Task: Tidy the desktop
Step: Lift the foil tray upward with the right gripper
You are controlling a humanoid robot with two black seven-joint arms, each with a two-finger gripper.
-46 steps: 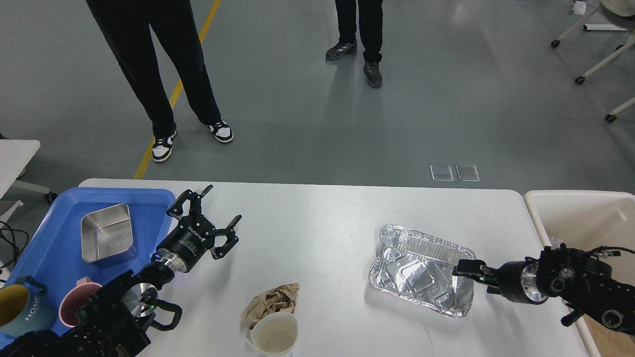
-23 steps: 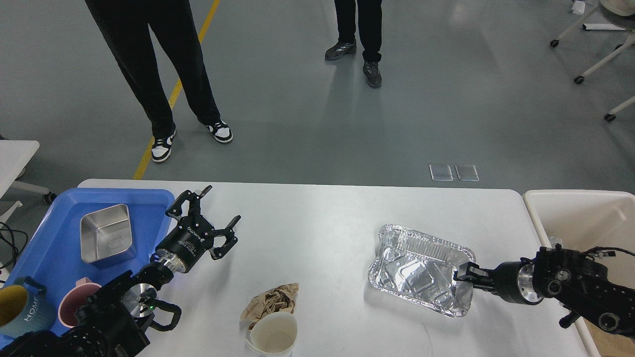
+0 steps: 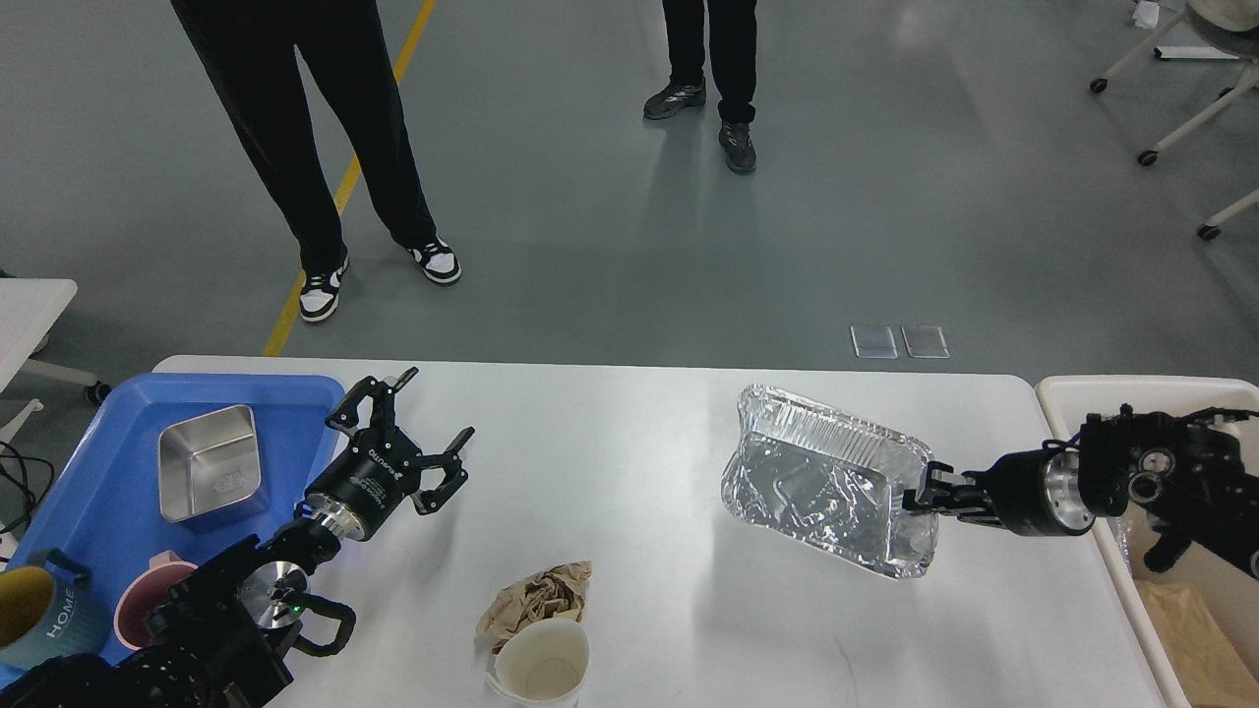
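Right tool [image 3: 920, 489] clamped on crinkled silver foil tray's [image 3: 821, 475] rim, lifted; carry level to cream plastic bin [image 3: 1067, 398]. Left tool [image 3: 398, 425] open, empty.

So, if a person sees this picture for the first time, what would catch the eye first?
Most likely the shiny foil tray, tilted above the right part of the white desktop, with the right hand pinching its rim. Next, the blue tray at the far left holding a steel box, with the left hand open beside it.
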